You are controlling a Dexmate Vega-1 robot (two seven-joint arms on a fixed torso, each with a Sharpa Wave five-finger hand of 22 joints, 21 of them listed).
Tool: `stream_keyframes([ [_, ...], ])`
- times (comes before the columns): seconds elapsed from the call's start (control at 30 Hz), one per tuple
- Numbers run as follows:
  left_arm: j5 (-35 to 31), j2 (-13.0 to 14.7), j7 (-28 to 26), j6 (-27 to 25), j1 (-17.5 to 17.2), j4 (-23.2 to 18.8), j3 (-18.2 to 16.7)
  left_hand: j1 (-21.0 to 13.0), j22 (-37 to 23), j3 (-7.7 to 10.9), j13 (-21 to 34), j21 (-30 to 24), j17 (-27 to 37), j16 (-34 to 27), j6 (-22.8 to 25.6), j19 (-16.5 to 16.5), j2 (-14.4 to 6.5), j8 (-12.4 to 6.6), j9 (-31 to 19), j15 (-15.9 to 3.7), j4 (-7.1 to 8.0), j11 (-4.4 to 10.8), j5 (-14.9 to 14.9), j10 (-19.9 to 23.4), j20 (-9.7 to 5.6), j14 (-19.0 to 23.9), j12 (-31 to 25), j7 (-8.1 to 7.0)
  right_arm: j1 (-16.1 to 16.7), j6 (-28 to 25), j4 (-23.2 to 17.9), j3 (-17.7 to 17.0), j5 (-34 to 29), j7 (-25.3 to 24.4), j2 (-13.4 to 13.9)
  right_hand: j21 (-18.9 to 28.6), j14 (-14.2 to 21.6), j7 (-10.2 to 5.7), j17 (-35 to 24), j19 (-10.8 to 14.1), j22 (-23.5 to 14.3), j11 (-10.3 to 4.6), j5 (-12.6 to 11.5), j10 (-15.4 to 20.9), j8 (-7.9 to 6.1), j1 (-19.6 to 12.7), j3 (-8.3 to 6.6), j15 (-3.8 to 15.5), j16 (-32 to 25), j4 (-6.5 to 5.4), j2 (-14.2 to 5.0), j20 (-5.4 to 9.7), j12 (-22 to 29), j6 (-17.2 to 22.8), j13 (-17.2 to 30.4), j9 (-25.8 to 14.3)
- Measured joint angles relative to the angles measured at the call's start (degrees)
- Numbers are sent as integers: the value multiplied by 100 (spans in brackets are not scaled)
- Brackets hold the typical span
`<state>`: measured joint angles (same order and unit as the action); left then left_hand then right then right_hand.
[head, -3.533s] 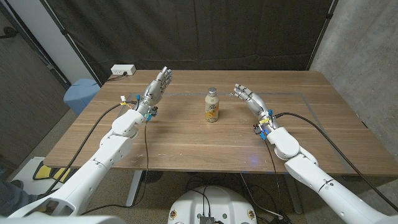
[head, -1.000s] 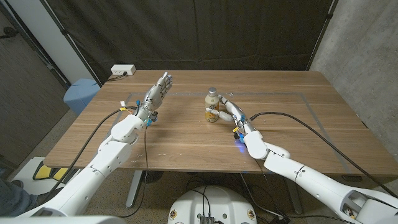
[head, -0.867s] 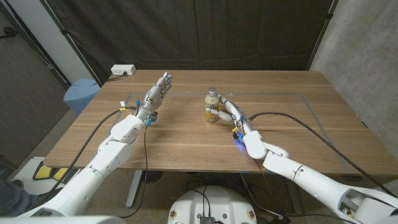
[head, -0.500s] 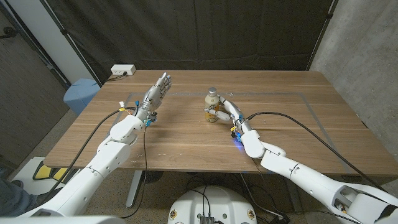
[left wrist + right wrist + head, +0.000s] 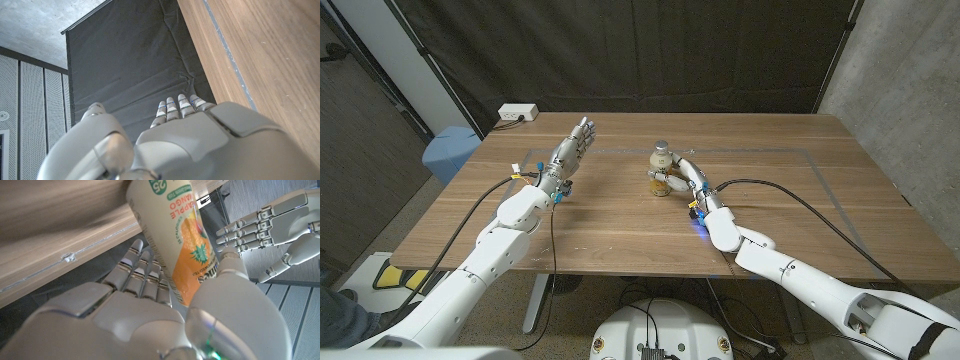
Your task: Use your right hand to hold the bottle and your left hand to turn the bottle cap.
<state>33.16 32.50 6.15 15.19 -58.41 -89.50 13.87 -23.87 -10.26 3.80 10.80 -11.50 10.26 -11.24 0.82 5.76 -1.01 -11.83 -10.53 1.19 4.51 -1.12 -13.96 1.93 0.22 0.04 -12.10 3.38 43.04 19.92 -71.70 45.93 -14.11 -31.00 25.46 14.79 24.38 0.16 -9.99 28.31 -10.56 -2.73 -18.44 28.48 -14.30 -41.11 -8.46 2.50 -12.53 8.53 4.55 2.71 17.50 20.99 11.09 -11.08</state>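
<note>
At the centre of the head view, slightly above the middle, the bottle (image 5: 661,168) is seen standing upright on the wooden surface (image 5: 620,225), its pale cap (image 5: 662,147) on top. The right hand (image 5: 688,180) is placed against the bottle's right side, and in the right wrist view its fingers (image 5: 142,270) are seen behind the printed label of the bottle (image 5: 177,245) with the thumb in front, so the body is enclosed; whether the grip is firm cannot be told. The left hand (image 5: 570,150) is held up at the upper left of centre, well apart from the bottle, its fingers straight, close side by side and holding nothing; in the left wrist view its fingertips (image 5: 180,106) are seen extended past the palm.

The holding step is judged to be in hand and nearly settled; the cap is not yet touched. For the next move, the left hand is required to be carried across to the cap and its fingers closed around it from above, while the bottle is kept steady and upright by the right hand.
</note>
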Motion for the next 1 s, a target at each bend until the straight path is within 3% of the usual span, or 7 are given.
stream_keyframes([
  [0.2,-3,-15,-4,0,10,15,0,59,0,0,0,0,0,0,32,0,-59,0,0,-17,0,0,23,0,0,17,10,-32,-20,-39,58,0,-33,-123,-55,80,820,-304,-30,452,-26,-307,24,827,-187,-332,-1,39,-86,-1,-108,21,242,777,0,-37],
  [0.33,-8,-21,-12,0,12,21,0,58,0,0,0,0,0,17,31,0,-59,0,0,-17,0,0,23,0,0,17,10,-32,-29,22,152,3,-88,-293,-111,97,1607,-488,-29,662,-53,-494,116,1568,-336,-495,-42,106,-189,-42,-136,53,394,1445,-6,-67],
  [0.37,-9,-23,-13,0,12,23,0,58,0,0,0,0,0,24,31,0,-58,0,0,-17,0,0,23,0,0,17,10,-32,-34,51,185,5,-110,-357,-128,97,1800,-532,-29,669,-53,-451,137,1667,-381,-533,-49,141,-210,-50,-173,59,463,1598,-7,-79],
  [0.43,-11,-25,-14,2,13,27,0,57,0,0,0,0,0,24,31,0,-58,0,0,-17,0,0,23,0,0,17,10,-32,-40,102,225,8,-146,-461,-150,97,2033,-446,-29,678,-53,-355,162,1764,-453,-533,-50,214,-210,-50,-173,68,541,1692,-5,-105],
  [0.83,-60,-35,-68,66,13,34,0,35,0,-16,-1,0,0,23,63,0,-35,0,0,-37,-18,59,23,59,0,58,10,-60,35,195,160,-38,-215,-772,-120,97,2120,-431,-29,677,-53,-385,225,1791,-417,-561,-57,263,-118,-58,-145,68,503,1749,29,-132],
  [0.9,-109,-22,-111,73,0,7,0,1,0,-26,-1,-48,0,15,137,-150,-45,0,0,1,-27,62,44,109,149,150,10,-53,68,161,84,-61,-215,-790,-84,97,2120,-467,-29,677,-53,-385,225,1791,-401,-561,-57,263,-115,-58,-145,68,503,1747,29,-132],
  [1.0,-212,18,-198,74,-18,-52,-3,-206,-49,-30,-1,-245,-1,-78,338,-678,-74,-46,-28,40,-116,23,85,353,442,528,-45,6,121,110,-63,-96,-212,-791,-17,64,2120,-469,-28,677,-53,-388,226,1794,-401,-561,-57,263,-115,-58,-145,68,463,1748,28,-132],
])
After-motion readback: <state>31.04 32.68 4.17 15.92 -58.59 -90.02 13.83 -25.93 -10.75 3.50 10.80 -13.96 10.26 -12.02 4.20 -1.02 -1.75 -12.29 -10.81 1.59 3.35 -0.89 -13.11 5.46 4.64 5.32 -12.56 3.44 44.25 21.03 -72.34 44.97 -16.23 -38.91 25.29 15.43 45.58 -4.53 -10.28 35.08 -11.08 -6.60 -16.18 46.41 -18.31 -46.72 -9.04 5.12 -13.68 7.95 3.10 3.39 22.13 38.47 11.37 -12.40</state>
